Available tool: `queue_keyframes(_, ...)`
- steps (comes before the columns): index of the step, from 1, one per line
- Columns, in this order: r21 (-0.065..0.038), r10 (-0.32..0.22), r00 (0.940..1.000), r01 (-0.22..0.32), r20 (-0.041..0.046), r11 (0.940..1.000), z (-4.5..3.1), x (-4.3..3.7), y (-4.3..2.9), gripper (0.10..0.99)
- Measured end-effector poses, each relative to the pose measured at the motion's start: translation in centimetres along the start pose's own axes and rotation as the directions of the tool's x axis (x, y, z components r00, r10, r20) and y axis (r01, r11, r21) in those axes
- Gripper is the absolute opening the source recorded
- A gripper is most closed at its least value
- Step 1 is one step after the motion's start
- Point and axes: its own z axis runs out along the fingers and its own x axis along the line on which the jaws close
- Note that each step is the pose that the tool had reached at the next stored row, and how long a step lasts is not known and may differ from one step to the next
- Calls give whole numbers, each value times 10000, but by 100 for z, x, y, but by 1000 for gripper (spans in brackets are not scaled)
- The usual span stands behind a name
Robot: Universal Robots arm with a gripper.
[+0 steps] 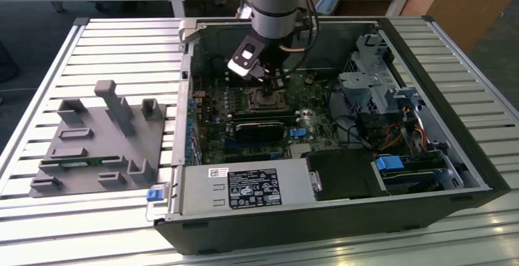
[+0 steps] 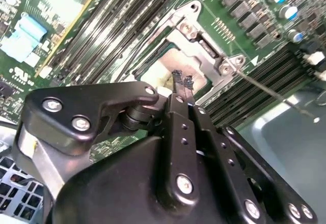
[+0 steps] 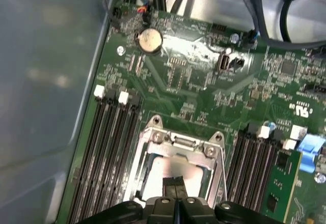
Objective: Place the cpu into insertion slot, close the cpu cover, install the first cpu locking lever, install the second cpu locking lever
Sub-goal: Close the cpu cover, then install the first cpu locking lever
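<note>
Though perhaps apart, gripper (image 3: 175,182) over cpu (image 3: 157,169).

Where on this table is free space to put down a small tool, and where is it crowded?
Free: the bare slats beyond the grey fixture, and the strip between the computer case and the table's edge on the exterior view's right. Crowded: inside the case, around the end effector at the insertion slot.

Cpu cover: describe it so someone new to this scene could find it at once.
In the open case, on the green motherboard, look between the two banks of dark memory slots. The cpu cover is the only silvery square frame there, its window showing the pale cpu, below the gripper.
</note>
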Motion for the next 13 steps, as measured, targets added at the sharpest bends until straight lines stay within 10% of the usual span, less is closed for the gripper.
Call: queue_keyframes(13,-1,1,10000,-1,-1,10000,-9,-12,57,106)
